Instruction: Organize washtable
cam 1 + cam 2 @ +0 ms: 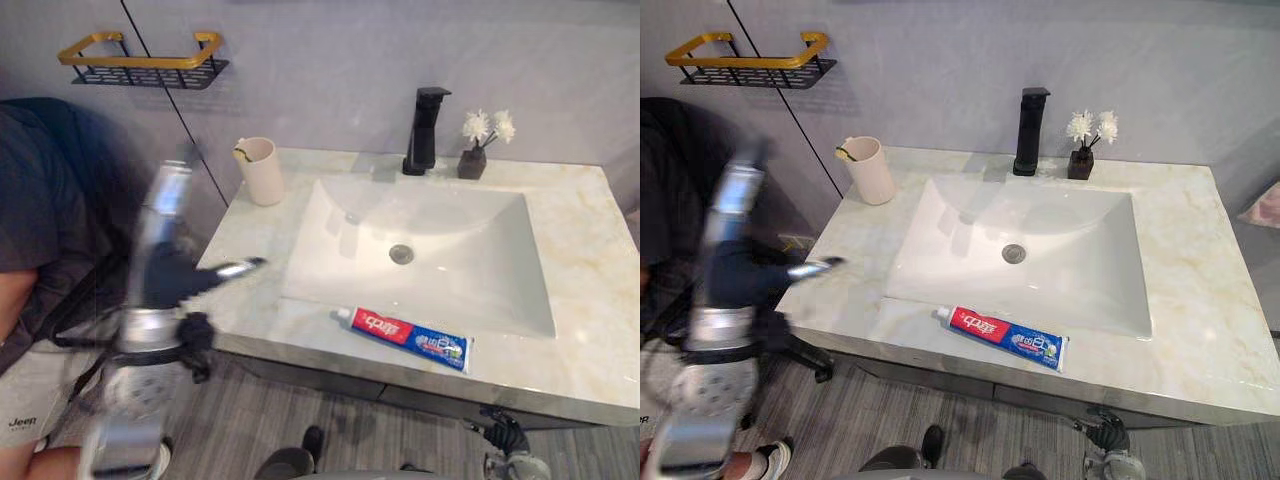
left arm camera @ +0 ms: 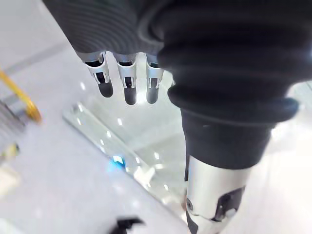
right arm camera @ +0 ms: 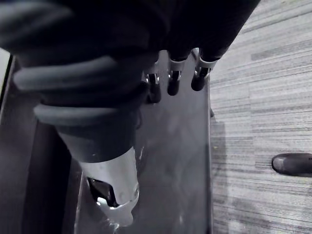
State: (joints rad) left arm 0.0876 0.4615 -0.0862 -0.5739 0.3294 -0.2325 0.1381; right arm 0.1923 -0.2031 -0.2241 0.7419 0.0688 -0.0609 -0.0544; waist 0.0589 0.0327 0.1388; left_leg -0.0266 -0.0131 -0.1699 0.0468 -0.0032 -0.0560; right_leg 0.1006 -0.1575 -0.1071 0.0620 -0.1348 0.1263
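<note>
toothpaste tube [image 1: 1002, 339]: flat on the countertop [image 1: 1200, 300], just before the sink [image 1: 1040, 250];
cup [image 1: 869, 170]: countertop's back left corner;
left hand [image 1: 755, 275]: at the left edge, a finger outstretched

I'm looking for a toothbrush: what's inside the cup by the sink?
A small yellowish thing peeks over the rim of the cup; its wall hides the rest.

A pale grey wall [image 1: 350, 60] stands behind, crossed by one dark seam [image 1: 165, 90]. On it, past the counter's far left corner, hangs a black wire shelf [image 1: 140, 62] with a yellow rail. The counter [image 1: 590, 260] is pale veined stone, with a white basin [image 1: 450, 250] sunk in its middle and a black tap [image 1: 425, 130] at its far edge. Below lies a grey plank floor [image 1: 330, 430].
</note>
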